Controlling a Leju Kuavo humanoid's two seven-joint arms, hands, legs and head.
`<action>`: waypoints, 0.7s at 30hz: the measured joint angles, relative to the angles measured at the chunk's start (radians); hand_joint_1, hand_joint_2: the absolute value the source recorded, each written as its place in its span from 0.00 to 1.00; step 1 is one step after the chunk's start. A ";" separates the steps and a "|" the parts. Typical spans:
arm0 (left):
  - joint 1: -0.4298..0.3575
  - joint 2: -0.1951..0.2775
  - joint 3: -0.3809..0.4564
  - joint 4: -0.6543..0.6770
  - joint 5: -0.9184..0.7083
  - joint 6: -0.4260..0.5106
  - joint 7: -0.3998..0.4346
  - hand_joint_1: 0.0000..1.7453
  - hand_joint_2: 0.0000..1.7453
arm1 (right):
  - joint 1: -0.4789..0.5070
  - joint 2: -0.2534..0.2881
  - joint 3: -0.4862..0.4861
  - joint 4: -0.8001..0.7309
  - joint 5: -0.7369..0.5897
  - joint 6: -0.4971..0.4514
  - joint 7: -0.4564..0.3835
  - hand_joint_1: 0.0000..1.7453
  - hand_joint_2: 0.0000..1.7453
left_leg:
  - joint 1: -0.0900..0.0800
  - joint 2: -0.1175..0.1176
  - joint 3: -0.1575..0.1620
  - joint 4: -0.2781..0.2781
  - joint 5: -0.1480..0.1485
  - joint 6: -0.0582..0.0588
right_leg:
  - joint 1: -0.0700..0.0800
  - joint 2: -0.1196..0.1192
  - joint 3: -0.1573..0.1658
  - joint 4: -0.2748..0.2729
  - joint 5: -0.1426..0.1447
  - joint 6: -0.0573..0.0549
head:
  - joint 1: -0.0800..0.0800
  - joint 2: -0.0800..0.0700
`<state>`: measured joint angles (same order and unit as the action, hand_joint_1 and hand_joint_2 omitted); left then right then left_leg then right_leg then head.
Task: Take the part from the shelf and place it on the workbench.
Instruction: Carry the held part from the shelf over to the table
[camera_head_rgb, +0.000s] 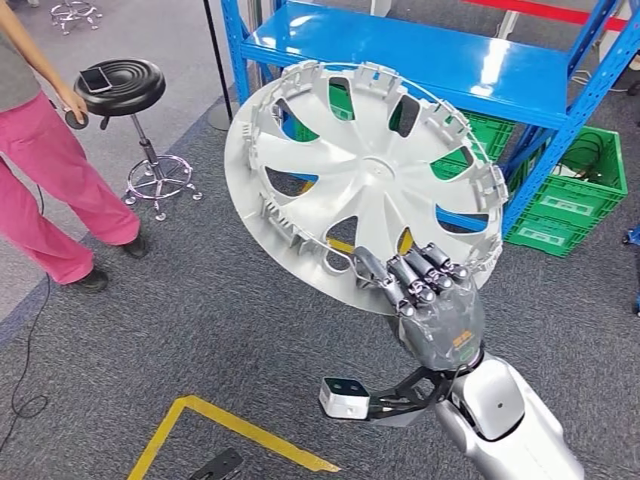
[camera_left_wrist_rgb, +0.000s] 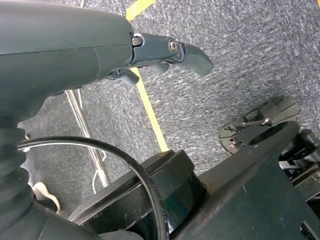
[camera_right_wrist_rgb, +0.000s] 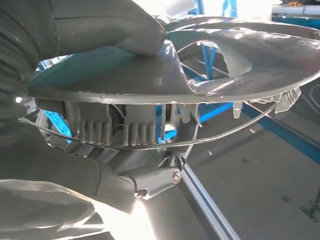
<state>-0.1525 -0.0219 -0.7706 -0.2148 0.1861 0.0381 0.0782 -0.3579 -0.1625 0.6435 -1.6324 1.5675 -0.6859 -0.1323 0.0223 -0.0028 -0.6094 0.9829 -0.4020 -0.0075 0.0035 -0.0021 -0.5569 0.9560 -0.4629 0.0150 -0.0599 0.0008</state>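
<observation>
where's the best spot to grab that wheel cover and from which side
Grip the wheel cover at its rim, coming in edge-on from the side nearest the robot, as the right hand does now: thumb on one face, fingers on the clip-lined back. The disc is wide, thin and tilted, so only the edge fits inside a hand; the openings between spokes look like a possible second hold.

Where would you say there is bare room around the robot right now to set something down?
Bare carpet lies between the stool, the yellow floor line and the wheel cover. The blue shelf top looks bare. It is not crowded by the green crates beneath it.
</observation>
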 joint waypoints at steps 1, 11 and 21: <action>-0.001 0.000 0.000 0.000 -0.001 0.000 0.000 0.00 1.00 | 0.000 0.000 0.000 -0.003 0.000 0.000 -0.005 1.00 1.00 | -0.001 0.000 -0.002 0.000 0.001 0.001 | -0.001 0.000 0.000 0.000 0.002 0.002 | 0.000 0.000; -0.004 -0.002 0.000 0.000 -0.008 0.000 0.000 0.00 1.00 | 0.013 0.000 -0.005 -0.017 0.000 0.000 -0.043 1.00 1.00 | -0.005 0.000 -0.012 0.001 0.008 0.008 | -0.005 0.000 -0.002 0.001 0.010 0.012 | 0.000 0.000; -0.004 -0.003 0.000 0.000 -0.008 0.000 0.000 0.00 1.00 | 0.031 0.006 -0.022 -0.029 0.000 0.000 -0.092 1.00 1.00 | -0.005 0.000 -0.012 0.001 0.009 0.006 | -0.005 0.000 -0.004 0.003 0.010 0.012 | 0.000 0.000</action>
<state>-0.1566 -0.0250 -0.7706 -0.2148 0.1778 0.0381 0.0783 -0.3274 -0.1569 0.6215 -1.6609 1.5675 -0.6859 -0.2241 0.0173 -0.0027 -0.6219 0.9837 -0.3928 -0.0016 -0.0018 -0.0022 -0.5605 0.9589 -0.4528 0.0269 -0.0603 0.0008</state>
